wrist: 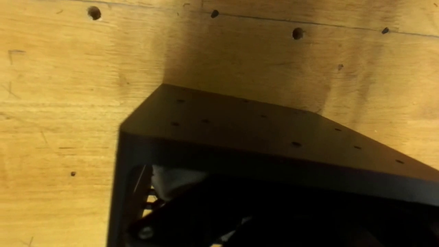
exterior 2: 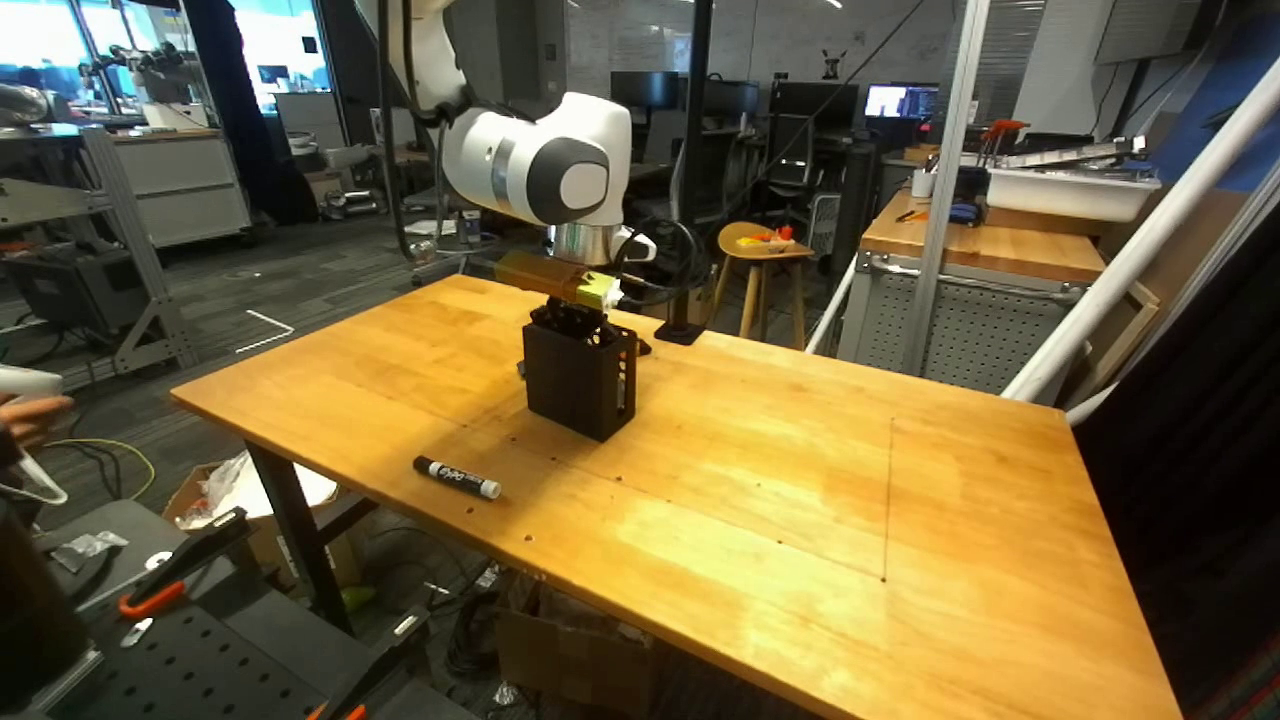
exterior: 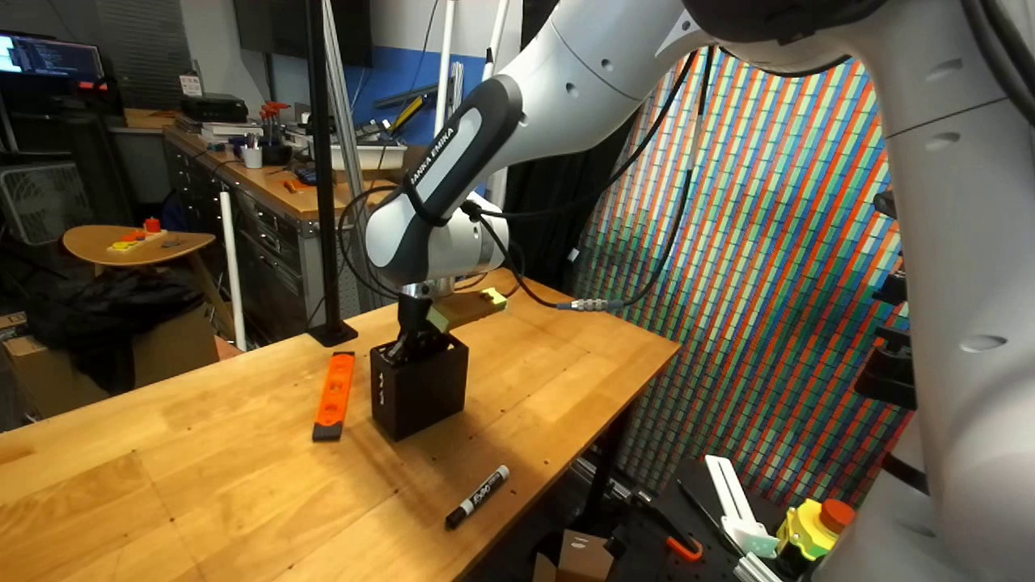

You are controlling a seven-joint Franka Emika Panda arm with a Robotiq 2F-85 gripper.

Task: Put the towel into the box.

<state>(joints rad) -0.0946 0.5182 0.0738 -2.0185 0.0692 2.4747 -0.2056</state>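
Above the black box (exterior: 419, 398) the arm (exterior: 558, 89) reads "ANKA EMIKA"; near the box, on the wooden tabletop (exterior: 242, 453), lies an "EXPO" marker (exterior: 478, 496), with a workbench (exterior 2: 1020, 250) beyond. Inside the box, what looks like a whitish towel (wrist: 173, 181) shows beside the pincer (exterior: 416, 343); whether that is apart or clamped I cannot tell.

Wooden table (exterior: 242, 469) beneath black box (exterior: 420, 394), marker (exterior: 477, 497), orange level (exterior: 335, 394) and black post (exterior: 322, 162).
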